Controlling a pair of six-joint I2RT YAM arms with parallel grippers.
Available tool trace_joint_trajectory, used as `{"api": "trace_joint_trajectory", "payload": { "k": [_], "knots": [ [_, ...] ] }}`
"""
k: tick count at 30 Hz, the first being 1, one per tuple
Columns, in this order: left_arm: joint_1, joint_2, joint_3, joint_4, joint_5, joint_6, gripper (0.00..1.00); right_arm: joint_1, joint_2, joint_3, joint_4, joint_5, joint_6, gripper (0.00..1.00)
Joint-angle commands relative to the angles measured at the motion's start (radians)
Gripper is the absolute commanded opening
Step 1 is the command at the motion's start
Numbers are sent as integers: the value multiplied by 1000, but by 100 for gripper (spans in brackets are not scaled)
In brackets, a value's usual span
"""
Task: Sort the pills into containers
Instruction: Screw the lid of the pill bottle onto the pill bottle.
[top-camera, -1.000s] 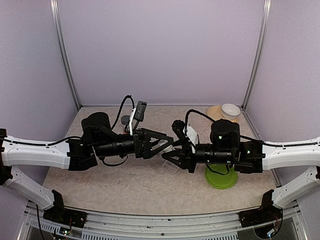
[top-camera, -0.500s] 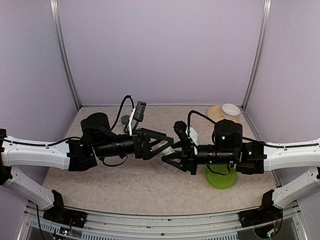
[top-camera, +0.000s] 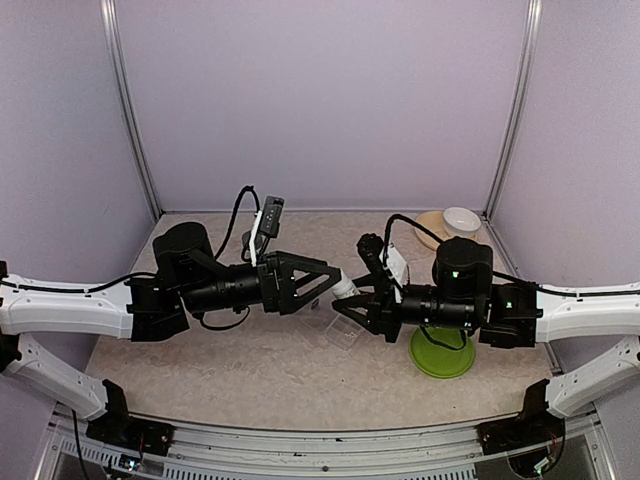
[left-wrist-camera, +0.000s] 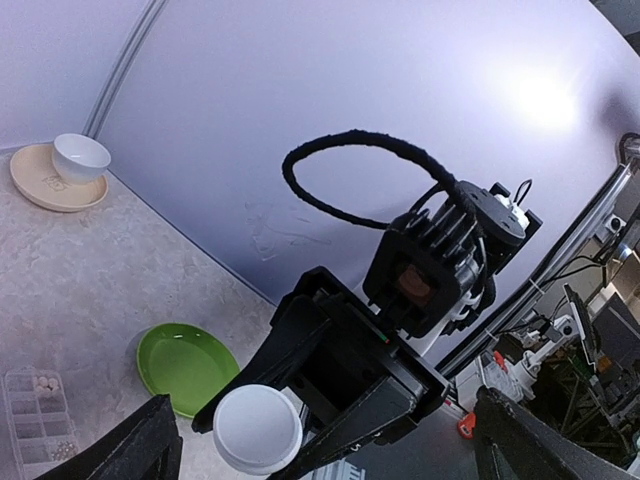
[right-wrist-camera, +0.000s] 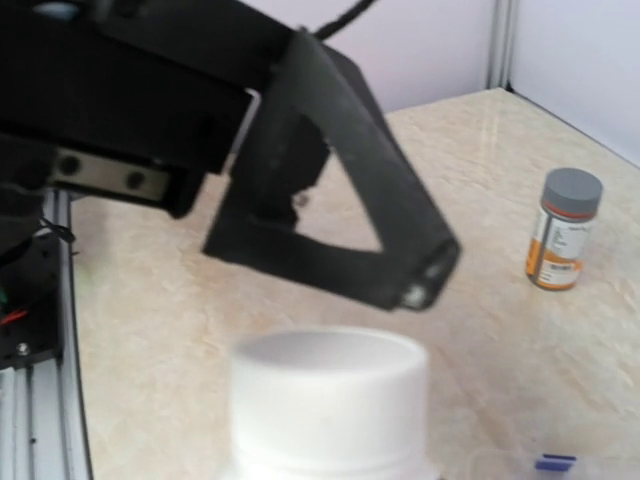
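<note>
Right gripper (top-camera: 348, 300): pinches the white bottle (right-wrist-camera: 330, 385) low on its body and holds it off the table. The capped end points toward the other arm, apparently so the lid is left free to be worked.

Left gripper (top-camera: 328, 288): its fingers are spread wide and reach in from the opposite side, level with the bottle's cap. No contact with the cap can be made out. It looks ready to close on the lid and twist it off.

White bottle: sits between the two grippers, held only by the right one. The cap looks to be on still, and no pills show.

Pill box (top-camera: 345, 332): lies flat on the table just below and slightly ahead of the right gripper's fingertips. It seems to be kept there so the bottle need only tip a short way. The left wrist view shows small pale pieces in one end compartment, and the other compartments are too small to read.

Orange bottle (right-wrist-camera: 563, 230): has a grey cap and stands upright on the table well beyond the left gripper. Nothing touches it, and it is probably a later source.

Green plate (top-camera: 442, 352): lies to the right of the right gripper's fingertips, under that arm's wrist, and is not in play.

White bowl (top-camera: 461, 220): rests on a beige saucer (top-camera: 428, 226) far behind the right gripper, well apart from both.

Step in hand: opening the bottle, judged early in the sorting.

Risk: a twist on the cap could turn the whole bottle in the right gripper's low hold.
</note>
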Motion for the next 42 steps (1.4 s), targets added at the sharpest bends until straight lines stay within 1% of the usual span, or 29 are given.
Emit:
{"api": "trace_joint_trajectory", "payload": {
  "k": [1, 13, 21, 27, 36, 39, 42],
  "knots": [
    [-1, 0, -1, 5, 28, -9, 99, -3, -20, 0, -10, 54, -15, 17],
    [-12, 36, 30, -23, 59, -2, 99, -3, -24, 4, -12, 66, -28, 17],
    [-15, 26, 25, 0, 57, 3, 99, -3, 8, 15, -32, 71, -30, 17],
    [-22, 26, 16, 29, 61, 4, 99, -3, 48, 22, -31, 39, -21, 17],
    [-33, 43, 19, 87, 104, 1, 99, 1, 100, 36, 6, -43, -6, 16],
    [-33, 44, 26, 86, 112, 6, 99, 8, 115, 42, 14, -65, -3, 16],
    [-33, 35, 25, 65, 98, 9, 99, 10, 103, 42, 17, -55, -4, 16]
  ]
}}
